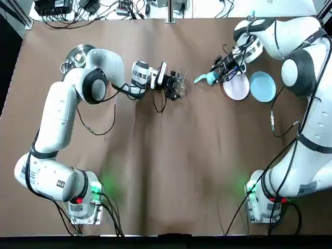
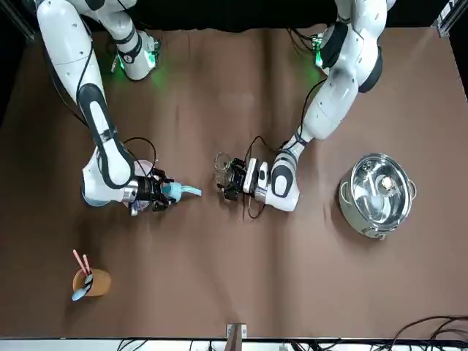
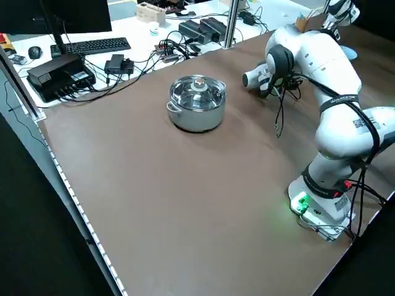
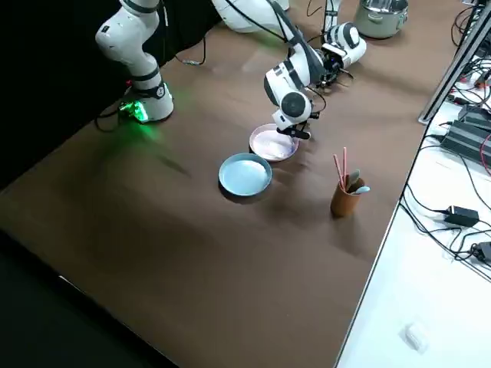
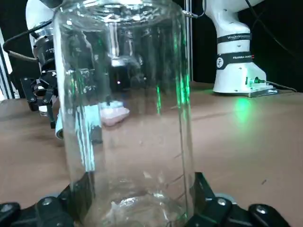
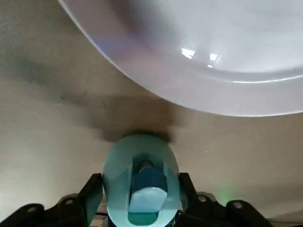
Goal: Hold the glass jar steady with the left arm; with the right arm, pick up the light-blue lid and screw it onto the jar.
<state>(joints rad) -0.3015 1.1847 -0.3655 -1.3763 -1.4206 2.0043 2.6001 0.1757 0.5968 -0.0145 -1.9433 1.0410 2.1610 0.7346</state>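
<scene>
One glass jar (image 1: 179, 83) upright, light-blue lid (image 1: 206, 79) pointing toward it

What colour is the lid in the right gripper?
Light blue, leaning teal. The lid shows best in the right wrist view.

Left gripper (image 1: 175, 86), right gripper (image 1: 216, 77) — both clamped.

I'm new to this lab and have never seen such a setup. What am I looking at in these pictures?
Two white robot arms stand side by side at a brown table. One picture looks straight down, one faces the robot, two look from the sides, two come from wrist cameras. The left gripper is closed around a glass jar. The right gripper holds a light-blue lid. Also on the table: a pale plate, a blue plate, a metal pot and a cup of utensils.
</scene>
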